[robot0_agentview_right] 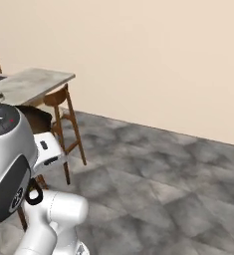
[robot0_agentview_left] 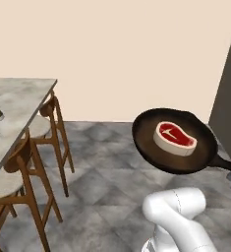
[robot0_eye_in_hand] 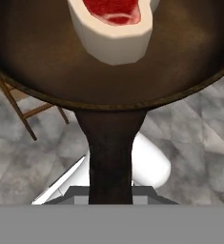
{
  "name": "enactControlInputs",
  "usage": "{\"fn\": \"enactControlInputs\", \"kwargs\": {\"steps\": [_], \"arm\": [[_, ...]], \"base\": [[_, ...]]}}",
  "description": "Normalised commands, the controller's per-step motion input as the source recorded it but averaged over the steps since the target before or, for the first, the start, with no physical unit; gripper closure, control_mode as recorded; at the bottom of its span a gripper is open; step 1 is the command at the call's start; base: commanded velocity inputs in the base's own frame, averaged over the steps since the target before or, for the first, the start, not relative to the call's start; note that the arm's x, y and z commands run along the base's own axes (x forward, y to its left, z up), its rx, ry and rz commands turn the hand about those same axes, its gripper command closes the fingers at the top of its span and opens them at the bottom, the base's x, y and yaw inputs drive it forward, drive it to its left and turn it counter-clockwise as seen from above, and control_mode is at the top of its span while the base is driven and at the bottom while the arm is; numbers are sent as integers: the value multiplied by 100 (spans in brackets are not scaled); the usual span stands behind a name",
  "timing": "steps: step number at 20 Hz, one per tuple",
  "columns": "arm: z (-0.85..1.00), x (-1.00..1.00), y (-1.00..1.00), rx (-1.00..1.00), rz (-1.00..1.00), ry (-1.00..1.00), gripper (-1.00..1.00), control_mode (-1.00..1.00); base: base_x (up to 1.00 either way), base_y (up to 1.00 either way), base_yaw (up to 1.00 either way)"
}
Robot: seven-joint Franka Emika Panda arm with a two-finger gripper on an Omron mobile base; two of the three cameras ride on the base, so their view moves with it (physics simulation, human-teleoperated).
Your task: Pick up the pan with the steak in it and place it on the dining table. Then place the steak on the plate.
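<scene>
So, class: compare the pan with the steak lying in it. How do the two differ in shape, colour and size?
The pan is round and dark brown-black; the steak is an irregular slab, red with a pale cream rim. The pan is much wider; the steak covers just part of its floor. The pan has a long black handle; the steak has none. Both are carried above the grey floor, the steak resting inside the pan.

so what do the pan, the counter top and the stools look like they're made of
Round dark brown-black frying pan: looks like matte dark metal, perhaps cast iron, going by its dull mottled brown surface. Long grey-beige marbled counter top: looks like polished stone, given its veining. Round-seated stools: brown wooden legs and backs by colour; the pale seats' material is unclear.
</scene>
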Motion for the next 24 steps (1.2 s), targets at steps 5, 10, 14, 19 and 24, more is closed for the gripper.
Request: {"fn": "enactControlInputs", "kwargs": {"steps": [5,10,14,19,24], "arm": [[0,0,0,0,0,0,100,100],[0,0,0,0,0,0,100,100],[0,0,0,0,0,0,100,100],[0,0,0,0,0,0,100,100],[0,0,0,0,0,0,100,100]], "base": [[-1,0,50],[-1,0,50],[0,0,50],[0,0,50],[0,0,50]]}}
